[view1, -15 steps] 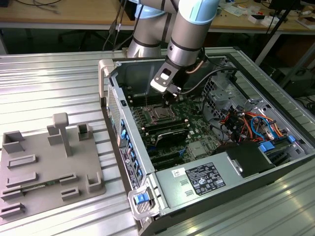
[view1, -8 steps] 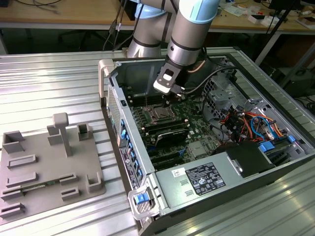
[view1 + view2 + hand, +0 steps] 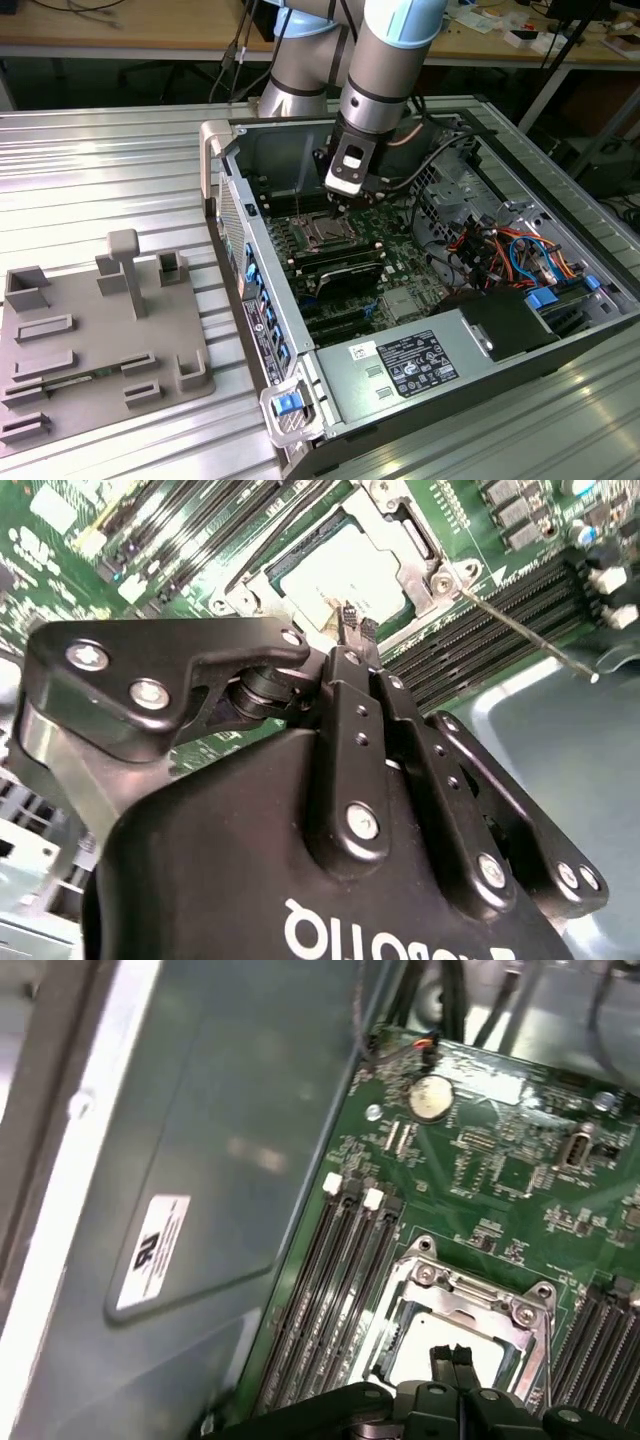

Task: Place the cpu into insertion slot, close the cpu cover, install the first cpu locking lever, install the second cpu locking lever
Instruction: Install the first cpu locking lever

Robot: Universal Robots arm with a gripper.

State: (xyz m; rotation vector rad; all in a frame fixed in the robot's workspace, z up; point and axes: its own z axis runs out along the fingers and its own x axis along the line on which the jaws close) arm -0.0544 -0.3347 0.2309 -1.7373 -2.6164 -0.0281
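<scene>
Here the cpu (image 3: 335,575) lies seated in the insertion slot (image 3: 325,232) on the green motherboard (image 3: 500,1170), with the cpu cover (image 3: 470,1295) framing it. The gripper (image 3: 355,628), clenched shut, is poised right over the chip's edge. One thin locking lever (image 3: 525,632) stands free beside the memory slots (image 3: 340,1280). A white sticker (image 3: 160,1250) sits on the case wall (image 3: 220,1110); its print is unreadable.

cpu (image 3: 420,1328) flat in insertion slot (image 3: 392,1328), w/ cpu cover (image 3: 470,1295) down around it
</scene>
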